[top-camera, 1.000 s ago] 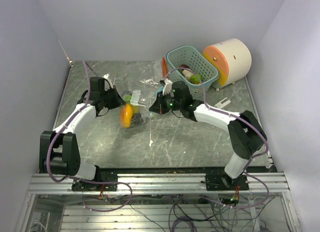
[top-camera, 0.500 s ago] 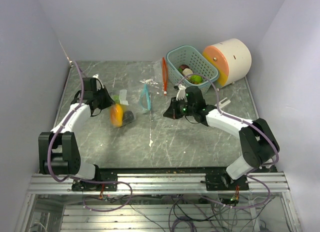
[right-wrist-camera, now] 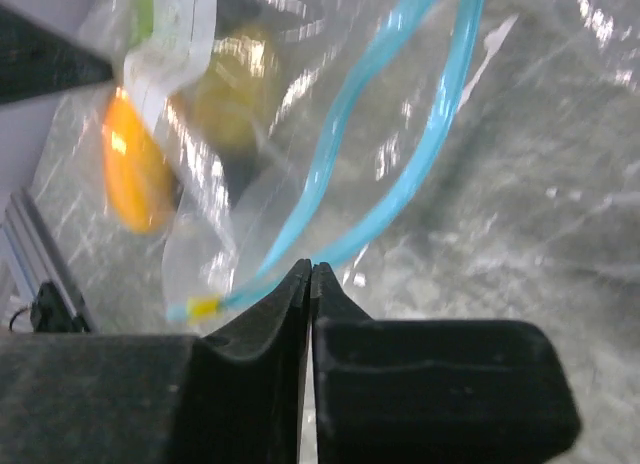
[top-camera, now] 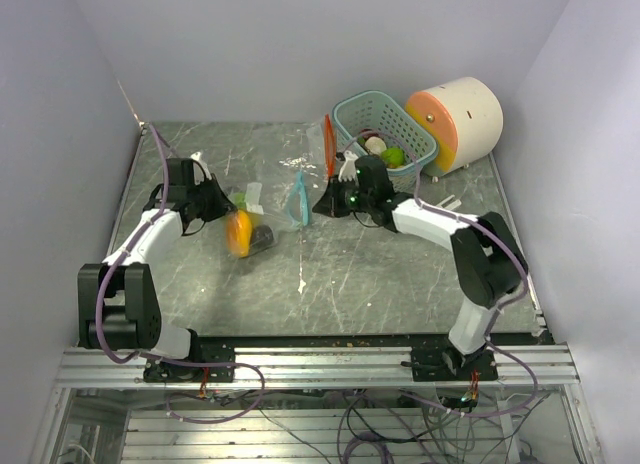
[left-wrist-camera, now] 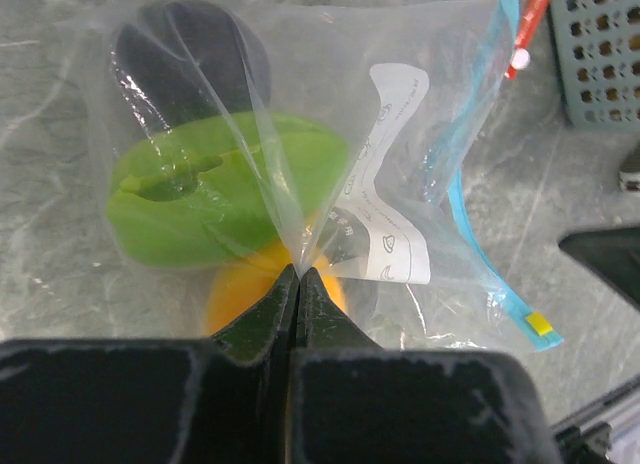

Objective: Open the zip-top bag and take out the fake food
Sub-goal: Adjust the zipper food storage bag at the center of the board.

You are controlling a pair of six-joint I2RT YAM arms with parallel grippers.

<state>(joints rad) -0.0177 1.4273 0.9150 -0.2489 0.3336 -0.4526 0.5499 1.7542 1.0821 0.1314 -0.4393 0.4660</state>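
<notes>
The clear zip-top bag (top-camera: pixel 272 210) lies left of centre, its blue zip strip (top-camera: pixel 297 199) spread into an open loop. Inside are fake food pieces: a green one (left-wrist-camera: pixel 220 189), an orange one (left-wrist-camera: pixel 235 299) (top-camera: pixel 238 232) and a dark round one (left-wrist-camera: pixel 190 54). My left gripper (left-wrist-camera: pixel 297 269) (top-camera: pixel 222 212) is shut on a pinch of the bag's film (left-wrist-camera: pixel 400 134) at the closed end. My right gripper (right-wrist-camera: pixel 308 269) (top-camera: pixel 322 204) has its tips together right at the blue zip strip (right-wrist-camera: pixel 400 184). I cannot tell whether film is caught between them.
A teal basket (top-camera: pixel 355 114) at the back right holds a green piece (top-camera: pixel 393 156) and a whitish piece (top-camera: pixel 375 144). A red-orange strip (top-camera: pixel 328 156) stands by its left side. A big cream cylinder (top-camera: pixel 470 109) with an orange face sits beyond it. Walls close in on three sides.
The left gripper pulled the bag leftward and the zip mouth spread open. The right gripper swung away to the right, then came back to the zip.
</notes>
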